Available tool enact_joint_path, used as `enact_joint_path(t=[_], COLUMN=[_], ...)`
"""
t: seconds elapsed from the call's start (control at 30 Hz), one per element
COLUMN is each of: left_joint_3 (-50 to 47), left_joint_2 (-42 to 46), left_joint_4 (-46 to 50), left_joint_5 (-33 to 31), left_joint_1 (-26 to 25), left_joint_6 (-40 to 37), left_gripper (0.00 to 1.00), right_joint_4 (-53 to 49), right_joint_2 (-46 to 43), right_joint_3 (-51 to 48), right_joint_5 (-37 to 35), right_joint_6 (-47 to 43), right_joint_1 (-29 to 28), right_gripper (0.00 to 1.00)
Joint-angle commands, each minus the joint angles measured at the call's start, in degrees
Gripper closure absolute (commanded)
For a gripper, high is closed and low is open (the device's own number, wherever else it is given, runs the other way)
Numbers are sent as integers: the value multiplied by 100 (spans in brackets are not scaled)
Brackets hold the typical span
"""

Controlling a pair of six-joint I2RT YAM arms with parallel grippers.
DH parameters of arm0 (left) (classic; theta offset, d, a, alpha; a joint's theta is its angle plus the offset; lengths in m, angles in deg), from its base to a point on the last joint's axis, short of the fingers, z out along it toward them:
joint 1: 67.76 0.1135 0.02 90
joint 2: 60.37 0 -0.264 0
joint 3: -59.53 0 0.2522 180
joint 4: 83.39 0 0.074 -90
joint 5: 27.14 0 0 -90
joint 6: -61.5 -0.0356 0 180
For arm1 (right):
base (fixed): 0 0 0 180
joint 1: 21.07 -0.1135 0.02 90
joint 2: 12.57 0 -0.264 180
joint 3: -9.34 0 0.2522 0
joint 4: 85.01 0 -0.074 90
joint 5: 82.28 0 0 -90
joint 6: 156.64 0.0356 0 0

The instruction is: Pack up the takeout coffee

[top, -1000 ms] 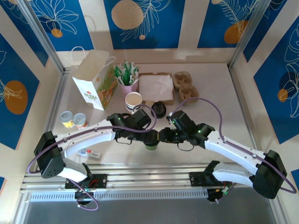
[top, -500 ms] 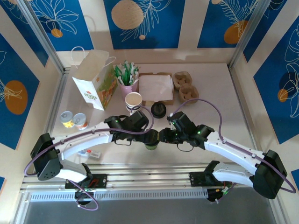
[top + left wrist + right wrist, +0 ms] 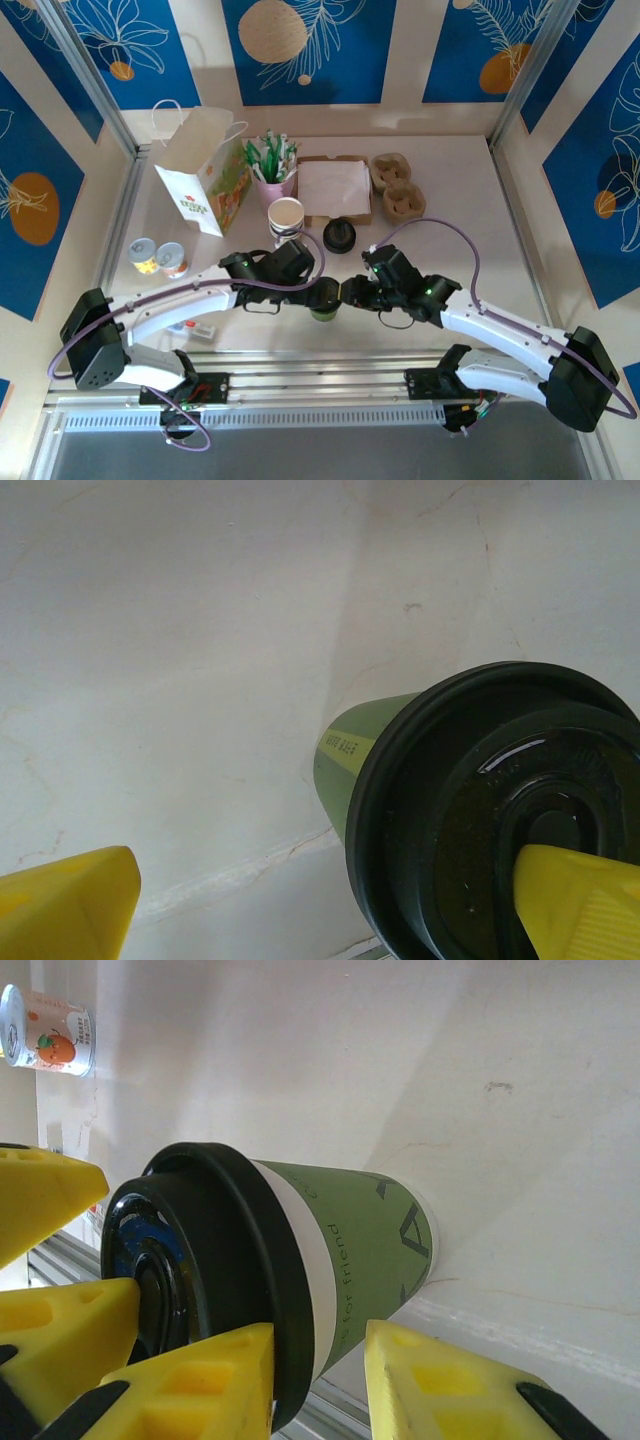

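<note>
Left gripper point(image 3: 318, 296), spread wide, shld centre on takeout coffee point(image 3: 360, 1250) before closing; right gripper point(image 3: 320, 1338) at 3 o'clock, grip unclear.

The takeout coffee point(image 3: 370, 1245) bears "for friend" beside its lid point(image 3: 250, 1260). Print on its yellow stripe point(image 3: 345, 747) is illegible.

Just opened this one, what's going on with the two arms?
Both arms meet over the takeout coffee, upright and lidded near the front edge of the table. The left gripper has its jaws wide open, one finger over the lid. The right gripper is at the cup's side, jaws partly apart; whether it grips is unclear. The paper bag stands at the back left, so the cup is not packed yet.
</note>
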Motion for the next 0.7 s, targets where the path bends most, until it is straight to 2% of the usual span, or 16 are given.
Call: enact_joint_path(t=[0.0,0.33,0.67], left_joint_3=[-493,-713,-441], left_joint_2=[-407,-373,-310], left_joint_4=[648,491,615], left_joint_5=[190,262,156], left_joint_1=[13,10,21], left_joint_6=[-22,38,-101], left_gripper=[4,4,3], right_joint_4=[-762,-786,-1556], right_joint_2=[310,467,88], right_joint_3=[-431,-561,293], right_joint_5=[-491,-551,-747], right_joint_6=[138,296,-65], right_joint_1=[1,-4,92], right_gripper=[71,71,67])
